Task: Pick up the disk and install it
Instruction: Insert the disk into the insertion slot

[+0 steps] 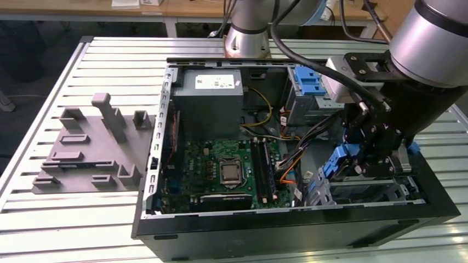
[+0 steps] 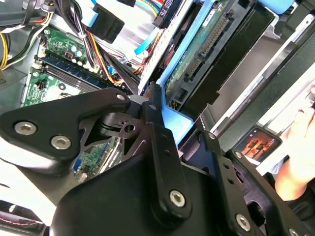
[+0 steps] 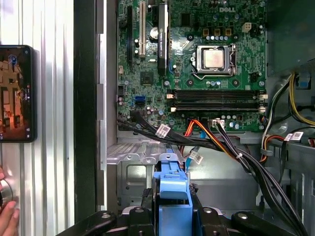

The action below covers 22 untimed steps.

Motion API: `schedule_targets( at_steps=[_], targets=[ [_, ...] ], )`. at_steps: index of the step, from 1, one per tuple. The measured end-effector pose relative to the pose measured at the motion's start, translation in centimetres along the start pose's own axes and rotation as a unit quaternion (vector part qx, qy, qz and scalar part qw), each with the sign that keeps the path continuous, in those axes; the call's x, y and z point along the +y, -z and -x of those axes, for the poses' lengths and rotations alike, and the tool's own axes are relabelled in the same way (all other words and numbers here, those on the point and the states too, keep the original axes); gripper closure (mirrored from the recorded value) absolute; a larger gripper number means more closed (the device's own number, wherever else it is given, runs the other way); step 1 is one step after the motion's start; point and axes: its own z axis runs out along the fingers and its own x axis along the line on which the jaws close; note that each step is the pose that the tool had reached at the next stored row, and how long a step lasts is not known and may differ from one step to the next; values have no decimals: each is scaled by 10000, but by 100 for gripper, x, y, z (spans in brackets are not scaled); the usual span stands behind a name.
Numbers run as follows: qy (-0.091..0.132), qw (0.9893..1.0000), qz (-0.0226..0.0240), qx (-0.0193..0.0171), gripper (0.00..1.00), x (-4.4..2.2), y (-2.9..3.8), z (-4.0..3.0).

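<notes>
Up close: hand [image 3: 172, 223] closed narrow on the disk [image 3: 172, 189], its blue carrier pinched between the black fingers [image 2: 158, 147] in both wrist views. Edge-on in the second wrist view you get the disk's green board & connector row. The disk is off the counter [image 1: 109, 55], inside the PC case [image 1: 292, 233], just above the lower drive bay [image 1: 365, 193] at the exterior view's right. Can't tell if it's touching the bay rails. My read: pickup's done, this is the install step, approach-to-bay phase, prob. past halfway. Seating it, I'd judge, calls for the carrier square to the bay and a slow push w/o forcing, keeping off the black cable bundle [image 3: 246, 162] & orange cable [image 3: 202, 129] just beside. Further in: motherboard [image 3: 147, 78] w/ CPU socket [image 3: 213, 59], then the grey power supply [image 1: 212, 96] and a blue latch piece [image 1: 308, 82] atop the upper bay, neither touched. Outside the case: a phone [image 3: 15, 93] on the counter w/ a person's hand [image 2: 294, 167] near it, and far across, a grey fixture [image 1: 91, 150]. Count: 1 hand, 1 disk, 2 bays, 1 phone, 1 fixture, 1 power supply.
</notes>
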Motion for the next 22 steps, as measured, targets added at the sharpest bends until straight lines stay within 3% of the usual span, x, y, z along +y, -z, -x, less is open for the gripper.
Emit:
schedule_targets(
  at_steps=[8,9,15,18,22],
  targets=[
    [0,10000,0,-1,63,0,-5,0],
    [0,10000,0,0,56,0,-6,0],
    [0,10000,0,-1,58,0,-9,0],
    [0,10000,0,-1,76,0,-11,0],
    [0,10000,0,-1,87,0,-13,0]
  ],
)
